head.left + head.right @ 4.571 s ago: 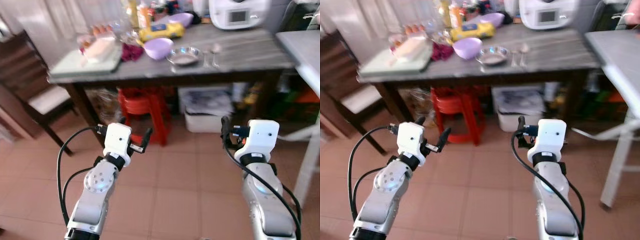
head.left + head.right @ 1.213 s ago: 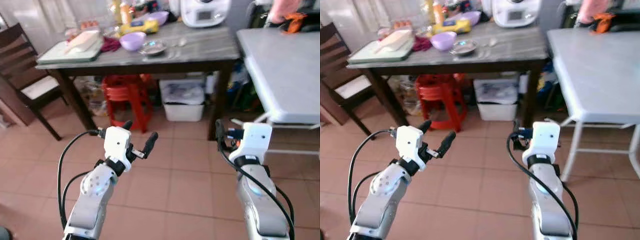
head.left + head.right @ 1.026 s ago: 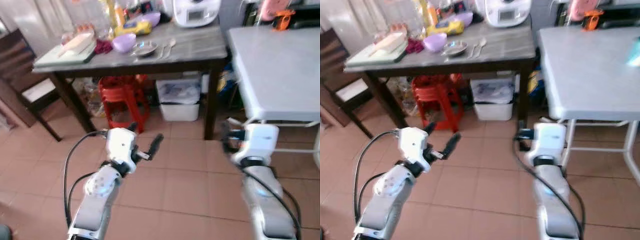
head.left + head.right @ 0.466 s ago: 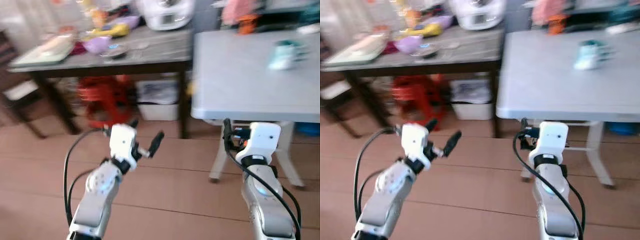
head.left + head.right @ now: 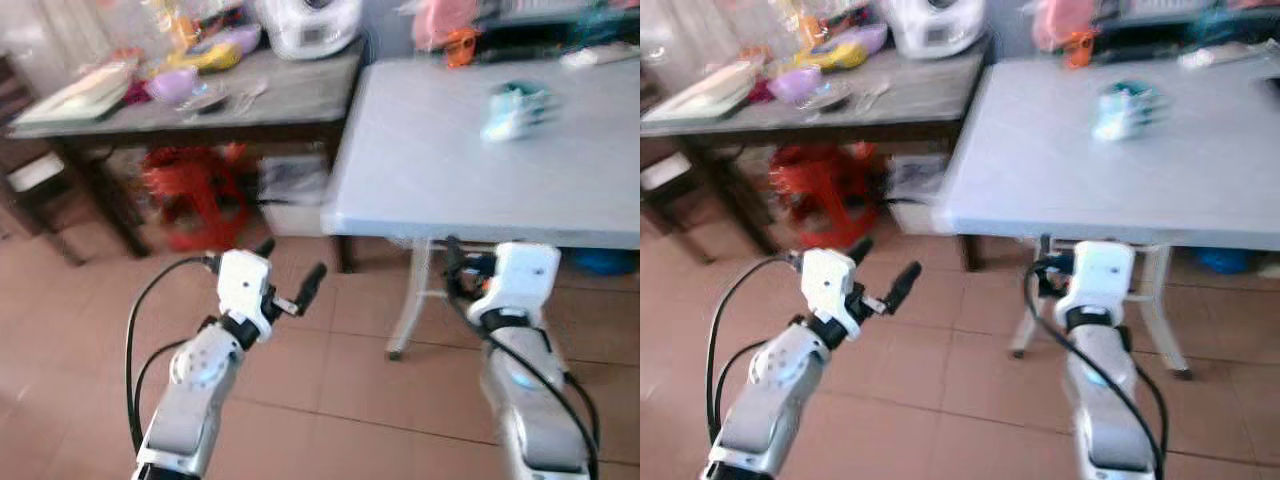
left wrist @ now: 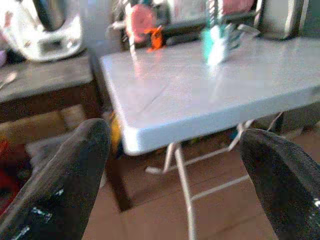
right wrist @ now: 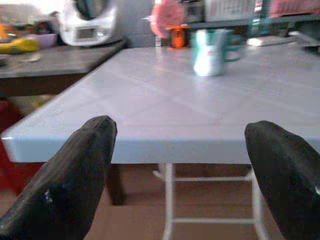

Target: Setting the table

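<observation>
The room has a red-brown tile floor (image 5: 90,300) and two worktops. The white worktop (image 5: 470,170) is in the upper right of the frame. The dark worktop (image 5: 290,95) is in the upper left.

I think I am at the start of the job, looking for things to set out. Both my jaws are wide open and hold nothing. My left gripper (image 5: 290,270) is low in the middle left, over the floor. My right gripper (image 7: 180,165) points at the white worktop.

The white worktop has one teal and white cup (image 5: 1122,108). The dark worktop has one white machine (image 5: 310,25), two purple bowls (image 5: 170,84), one metal dish (image 5: 205,100) and what looks like two spoons (image 5: 245,95). One red stool (image 5: 190,195) stands under it.

Next, I judge I must go on to the white worktop.
</observation>
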You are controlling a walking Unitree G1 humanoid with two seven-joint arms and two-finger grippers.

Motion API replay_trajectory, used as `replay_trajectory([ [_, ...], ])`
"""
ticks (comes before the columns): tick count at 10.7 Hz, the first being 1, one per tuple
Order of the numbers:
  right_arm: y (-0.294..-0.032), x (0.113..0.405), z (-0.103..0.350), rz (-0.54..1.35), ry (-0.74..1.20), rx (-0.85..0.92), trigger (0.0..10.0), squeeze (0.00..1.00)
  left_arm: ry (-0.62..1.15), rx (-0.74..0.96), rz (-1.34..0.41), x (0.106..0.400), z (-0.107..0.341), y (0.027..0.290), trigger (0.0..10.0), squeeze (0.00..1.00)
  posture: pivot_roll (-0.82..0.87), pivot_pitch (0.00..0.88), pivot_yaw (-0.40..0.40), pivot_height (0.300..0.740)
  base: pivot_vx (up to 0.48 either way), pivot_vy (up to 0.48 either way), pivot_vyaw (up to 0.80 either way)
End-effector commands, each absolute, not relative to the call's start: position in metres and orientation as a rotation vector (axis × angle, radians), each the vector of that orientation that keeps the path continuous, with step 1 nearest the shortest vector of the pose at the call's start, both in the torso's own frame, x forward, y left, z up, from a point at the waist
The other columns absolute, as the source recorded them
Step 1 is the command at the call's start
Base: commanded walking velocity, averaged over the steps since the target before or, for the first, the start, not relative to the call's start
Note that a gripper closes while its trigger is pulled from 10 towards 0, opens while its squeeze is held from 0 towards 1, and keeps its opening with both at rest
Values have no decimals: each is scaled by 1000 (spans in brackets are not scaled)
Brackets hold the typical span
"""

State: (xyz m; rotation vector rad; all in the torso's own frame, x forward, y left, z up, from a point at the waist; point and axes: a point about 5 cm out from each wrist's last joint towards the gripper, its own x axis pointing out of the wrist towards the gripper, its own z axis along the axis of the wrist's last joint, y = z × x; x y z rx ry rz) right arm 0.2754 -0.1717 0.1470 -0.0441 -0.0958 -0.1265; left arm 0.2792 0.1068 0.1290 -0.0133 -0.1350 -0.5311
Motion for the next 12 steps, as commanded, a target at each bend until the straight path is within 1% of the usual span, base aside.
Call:
replay_trajectory([
  [1, -163, 276, 147, -104, -97, -27, 10000, 478, -125, -22, -506, 280, 128, 116, 10000, 0, -120, 44, 160, 740, 0, 0, 0],
  [2, -163, 276, 147, -106, -97, -27, 10000, 482, -128, -17, -506, 280, 129, 116, 10000, 0, -121, 44, 160, 740, 0, 0, 0],
  [4, -164, 275, 147, -109, -97, -26, 10000, 475, -150, -34, -580, 278, 133, 112, 10000, 0, -122, 43, 161, 740, 0, 0, 0],
  [5, -165, 276, 147, -110, -96, -23, 10000, 475, -156, -42, -590, 276, 133, 111, 10000, 0, -123, 44, 160, 740, 0, 0, -469],
  [10, -164, 275, 147, -105, -95, -25, 10000, 478, -155, -60, -621, 272, 133, 109, 10000, 0, -125, 53, 157, 740, 328, 0, -584],
  [12, -164, 275, 147, -104, -95, -26, 10000, 478, -152, -63, -627, 272, 132, 109, 10000, 0, -126, 54, 158, 740, 480, 0, 0],
])
